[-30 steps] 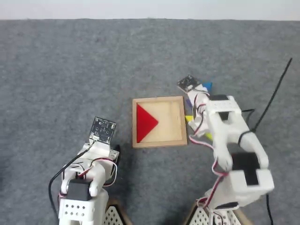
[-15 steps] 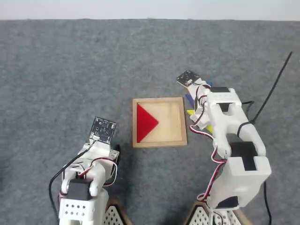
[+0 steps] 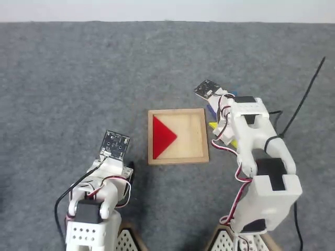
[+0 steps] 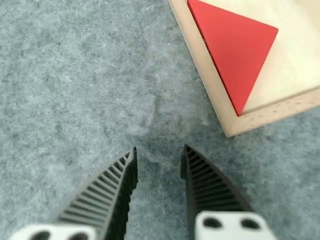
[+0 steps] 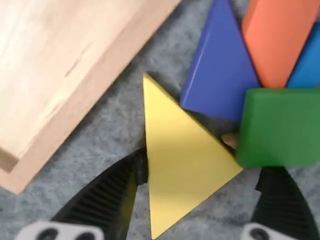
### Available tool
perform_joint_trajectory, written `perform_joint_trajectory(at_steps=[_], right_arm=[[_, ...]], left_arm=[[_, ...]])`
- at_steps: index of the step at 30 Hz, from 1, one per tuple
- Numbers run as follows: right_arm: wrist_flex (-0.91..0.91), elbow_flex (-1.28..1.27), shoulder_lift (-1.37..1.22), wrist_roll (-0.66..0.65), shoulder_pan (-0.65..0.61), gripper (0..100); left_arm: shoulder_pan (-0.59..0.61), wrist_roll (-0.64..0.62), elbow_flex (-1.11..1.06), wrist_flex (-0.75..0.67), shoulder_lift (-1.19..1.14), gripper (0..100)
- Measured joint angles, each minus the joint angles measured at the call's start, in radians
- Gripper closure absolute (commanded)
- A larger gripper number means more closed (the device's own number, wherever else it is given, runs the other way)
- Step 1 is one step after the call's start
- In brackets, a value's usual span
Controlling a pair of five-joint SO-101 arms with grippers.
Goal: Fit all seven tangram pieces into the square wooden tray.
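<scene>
The square wooden tray (image 3: pixel 177 114) lies mid-table with a red triangle (image 3: pixel 162 135) in its left half; both appear in the left wrist view as tray (image 4: pixel 215 95) and red triangle (image 4: pixel 235 42). My left gripper (image 4: pixel 159 157) hovers open over bare carpet near the tray's corner. My right gripper (image 5: pixel 200 175) is open just right of the tray (image 5: pixel 65 65), its fingers on either side of a yellow triangle (image 5: pixel 177 160). Near that piece are a blue triangle (image 5: pixel 220 70), an orange piece (image 5: pixel 277 35) and a green piece (image 5: pixel 280 125).
Grey carpet covers the whole table, wide and bare beyond the tray (image 3: pixel 157 63). The right arm's body (image 3: pixel 256 151) hides most loose pieces from above. A black cable (image 3: pixel 306 102) runs off to the right.
The right arm has swung toward the far side and lowered over the loose pieces beside the tray. The left arm, the tray and the red triangle have stayed put.
</scene>
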State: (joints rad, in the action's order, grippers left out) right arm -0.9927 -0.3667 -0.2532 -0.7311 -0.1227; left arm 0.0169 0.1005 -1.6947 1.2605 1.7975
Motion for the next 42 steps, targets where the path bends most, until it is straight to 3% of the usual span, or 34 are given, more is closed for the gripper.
perform_joint_trajectory(at_steps=[7, 16, 27, 30, 35, 38, 42], right_arm=[[-0.026, 0.009, 0.002, -0.002, 0.000, 76.5], [-0.127, -0.012, 0.014, -0.006, -0.003, 76.8], [-0.123, -0.141, 0.117, -0.038, 0.190, 77.2], [-0.117, -0.150, 0.155, 0.026, 0.255, 76.8], [-0.107, -0.152, 0.209, 0.057, 0.282, 64.2], [-0.107, -0.152, 0.212, 0.018, 0.216, 56.5], [-0.107, -0.152, 0.212, -0.041, 0.106, 56.1]], left_arm=[[0.000, 0.000, 0.000, 0.000, 0.000, 86], [0.000, 0.000, 0.000, 0.000, 0.000, 86], [0.000, 0.000, 0.000, 0.000, 0.000, 86], [0.000, 0.000, 0.000, 0.000, 0.000, 86], [0.000, 0.000, 0.000, 0.000, 0.000, 86], [0.000, 0.000, 0.000, 0.000, 0.000, 86], [0.000, 0.000, 0.000, 0.000, 0.000, 86]])
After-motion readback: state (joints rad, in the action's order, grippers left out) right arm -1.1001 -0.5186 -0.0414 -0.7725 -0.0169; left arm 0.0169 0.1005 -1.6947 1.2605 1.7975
